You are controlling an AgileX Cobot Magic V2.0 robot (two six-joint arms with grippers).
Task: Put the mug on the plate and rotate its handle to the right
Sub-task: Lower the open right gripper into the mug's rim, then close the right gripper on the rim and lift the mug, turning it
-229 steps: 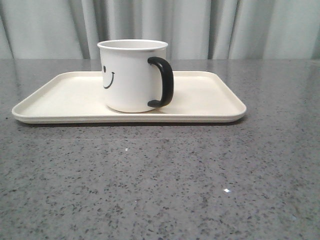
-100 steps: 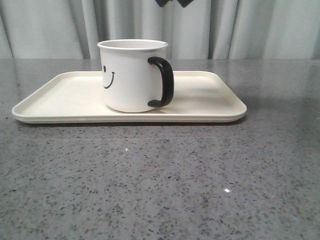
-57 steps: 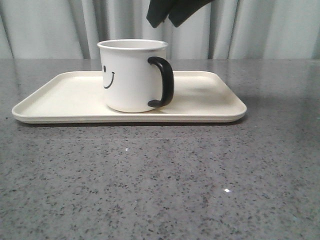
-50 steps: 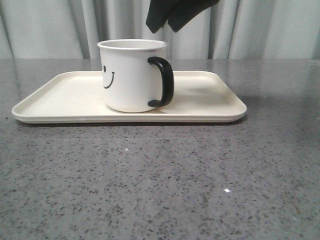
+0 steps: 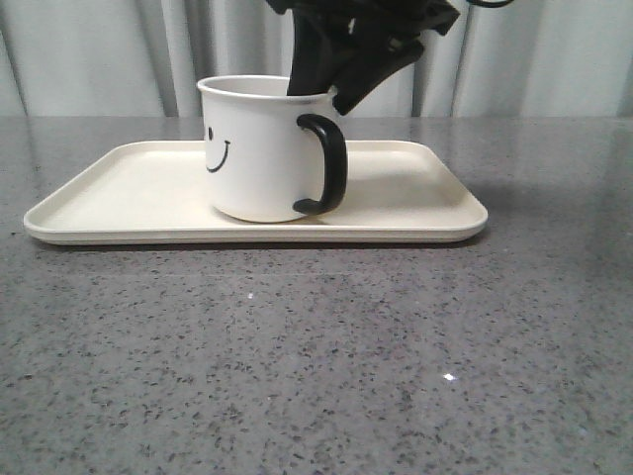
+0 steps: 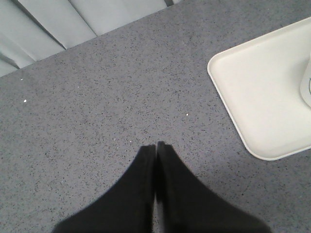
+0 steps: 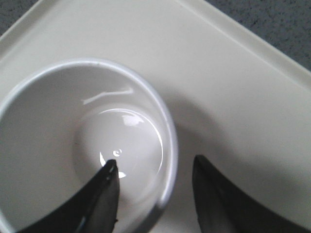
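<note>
On plate (image 5: 415, 198): one mug (image 5: 259, 148); right gripper (image 7: 155, 179) straddling rim

Plate (image 5: 415, 203) on speckled grey table (image 5: 316, 356)

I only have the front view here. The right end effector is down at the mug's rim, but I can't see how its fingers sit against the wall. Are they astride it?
Observer: Yes. In the right wrist view one finger is inside the mug and the other is outside over the plate, with the rim between them.
Operator: Closed on the rim yet?
Observer: No, the right end effector is open, with a gap on both sides of the wall.
Operator: Anything inside the mug?
Observer: It looks empty; only the glossy white bottom shows.
Operator: And the left arm?
Observer: The left end effector is shut over bare table, beside the plate's corner.
</note>
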